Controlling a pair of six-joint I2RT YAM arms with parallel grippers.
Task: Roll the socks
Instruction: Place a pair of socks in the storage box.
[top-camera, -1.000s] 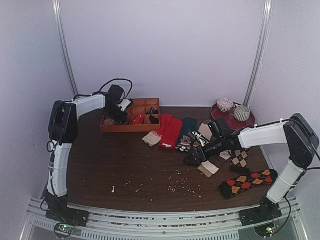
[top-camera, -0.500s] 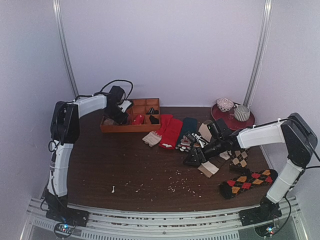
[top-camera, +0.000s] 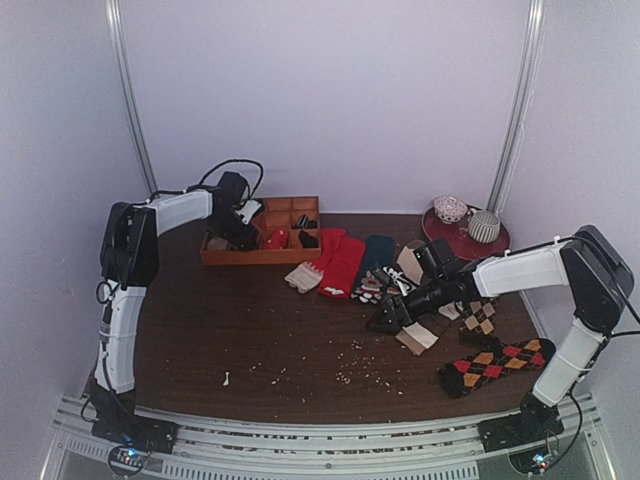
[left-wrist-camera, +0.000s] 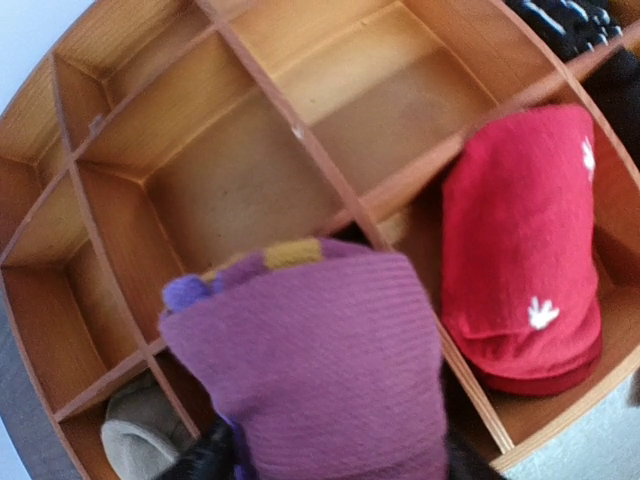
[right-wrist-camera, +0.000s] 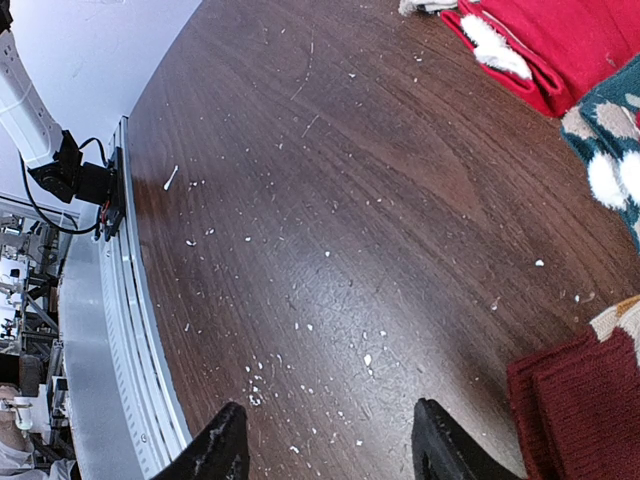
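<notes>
Purple sock roll (left-wrist-camera: 330, 370) kept lower centre at the wooden tray (left-wrist-camera: 240, 190) as a second earlier, left gripper (left-wrist-camera: 335, 465) clasp untellable, right gripper (right-wrist-camera: 335, 440) spread empty; release seemingly pending.

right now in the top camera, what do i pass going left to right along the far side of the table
wooden tray → beige sock → red socks → dark teal sock → red plate

Over divided tray (left-wrist-camera: 300, 140), rolled sock (left-wrist-camera: 330, 370) just left of second roll (left-wrist-camera: 520, 250) lying inside.
</notes>
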